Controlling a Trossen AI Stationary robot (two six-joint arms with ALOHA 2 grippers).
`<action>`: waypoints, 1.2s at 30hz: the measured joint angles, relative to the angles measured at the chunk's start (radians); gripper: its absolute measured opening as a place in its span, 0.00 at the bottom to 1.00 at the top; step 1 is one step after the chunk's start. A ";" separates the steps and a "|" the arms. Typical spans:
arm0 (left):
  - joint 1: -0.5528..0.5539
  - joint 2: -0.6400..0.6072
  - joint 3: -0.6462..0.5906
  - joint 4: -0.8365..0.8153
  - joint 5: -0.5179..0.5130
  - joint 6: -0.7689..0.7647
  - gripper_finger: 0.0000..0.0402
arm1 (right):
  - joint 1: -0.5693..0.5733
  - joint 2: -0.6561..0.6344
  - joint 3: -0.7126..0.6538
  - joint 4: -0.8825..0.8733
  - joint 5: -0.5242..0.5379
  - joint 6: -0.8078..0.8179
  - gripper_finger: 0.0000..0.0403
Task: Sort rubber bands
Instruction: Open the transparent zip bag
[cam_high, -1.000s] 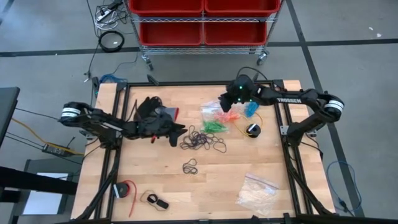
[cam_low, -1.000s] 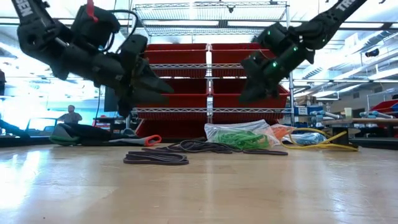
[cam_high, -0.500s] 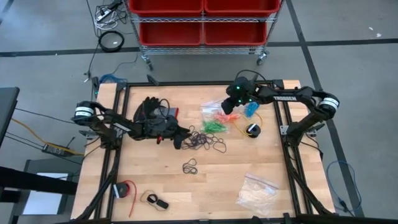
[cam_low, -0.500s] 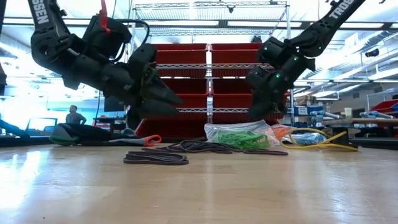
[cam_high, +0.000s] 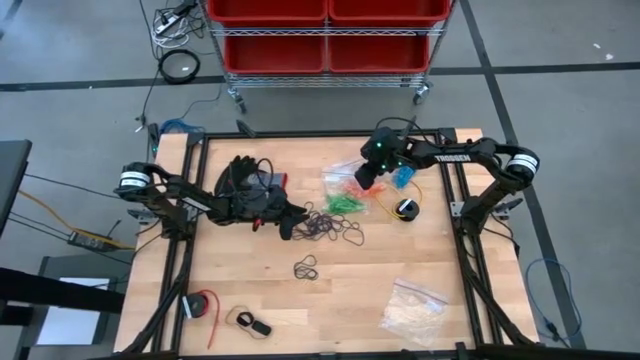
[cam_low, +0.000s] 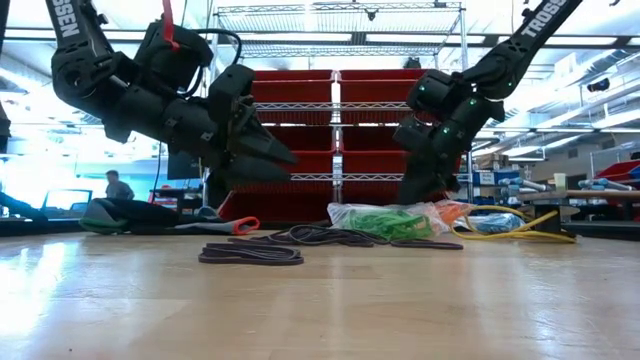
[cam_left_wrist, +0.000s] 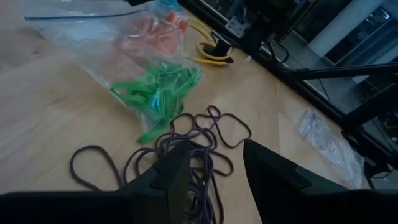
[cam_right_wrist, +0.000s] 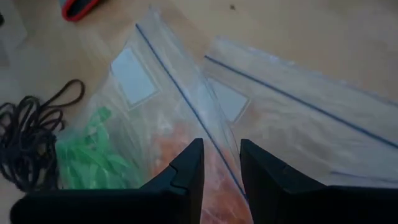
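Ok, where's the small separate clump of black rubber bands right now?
High view: small black rubber-band clump lies alone mid-table, nearer the front edge than the big black pile.

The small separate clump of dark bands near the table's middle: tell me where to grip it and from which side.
Take the small clump at its raised, overlapping middle, coming straight down from above. It lies flat and alone on bare table, apart from the big black pile, so nothing blocks a top approach; low sideways fingers would likely just push it.

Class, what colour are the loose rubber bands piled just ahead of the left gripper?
Dark purplish-black loose rubber bands; clearest in the left wrist view.
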 joint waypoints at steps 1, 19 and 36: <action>0.000 0.000 0.000 -0.001 0.000 0.000 0.39 | 0.002 0.000 0.000 0.003 0.012 -0.005 0.22; 0.000 0.000 0.000 -0.004 0.004 -0.001 0.39 | 0.013 -0.001 0.000 0.047 0.095 -0.089 0.21; 0.000 0.000 0.000 -0.004 0.004 -0.004 0.39 | 0.012 -0.001 0.000 -0.023 0.125 -0.119 0.09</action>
